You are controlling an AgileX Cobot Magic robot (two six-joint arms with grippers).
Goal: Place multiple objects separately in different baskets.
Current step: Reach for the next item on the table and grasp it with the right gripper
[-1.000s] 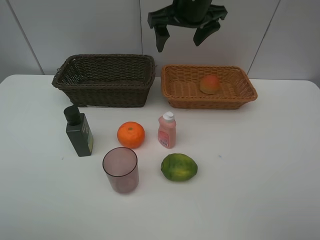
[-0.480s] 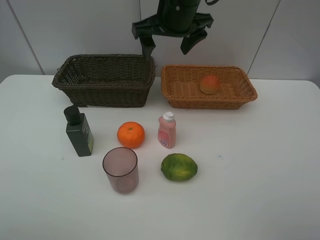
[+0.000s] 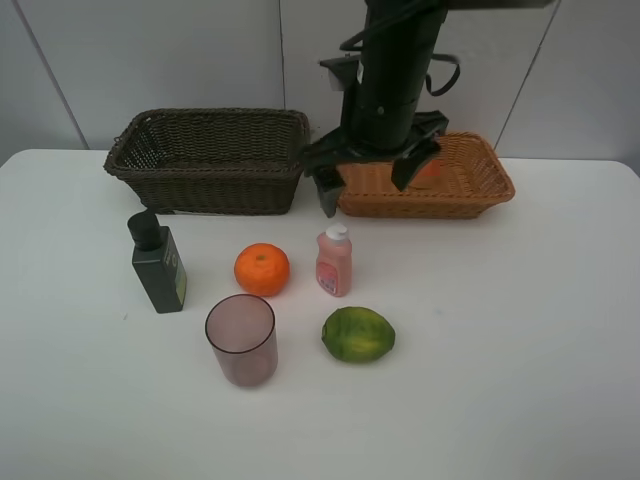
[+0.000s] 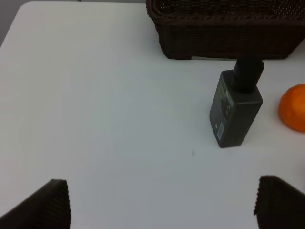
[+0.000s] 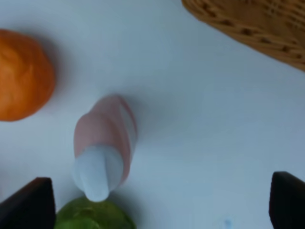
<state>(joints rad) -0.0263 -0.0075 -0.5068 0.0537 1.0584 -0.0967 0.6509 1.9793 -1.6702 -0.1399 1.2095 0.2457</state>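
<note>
1. Target, as we judge it: the pink bottle (image 3: 334, 262). It stands upright on the white table (image 3: 520, 330), touching nothing. All places below are given from this bottle.
2. The right gripper (image 3: 363, 195) hangs above the bottle and slightly behind it. Its fingers are spread wide with nothing between them. In the right wrist view the white cap sits between the two fingertips, nearer one of them.
3. The left gripper (image 4: 164, 205) is well off to the left-arm side of the bottle, over bare table. Its fingers are also wide apart and empty.
4. Handling, our estimate: a small plastic bottle that is light, smooth and somewhat squeezable. It is narrow and taller than its base, so a side nudge could tip it.
5. Where to hold: across the pink body, below the cap shoulder. The cap tapers and would likely slip. Moderate pressure should be enough.
6. Count, bottles: two. The dark green bottle (image 3: 158, 263) stands well to the left-arm side of the pink one.
7. Count, fruit: one orange (image 3: 262, 269) just beside the bottle and not touching it, and one lime (image 3: 358, 334) near its front. A reddish patch (image 3: 430, 170) in the light basket is mostly hidden by the arm, so we log it as a probable third.
8. Count, cups: one cup (image 3: 241, 340), in front of the orange.
9. Count, baskets: two. The light basket (image 3: 470, 195) is near, directly behind the bottle. The dark basket (image 3: 215, 190) is behind it on the left-arm side, and we see nothing in it from here.
</note>
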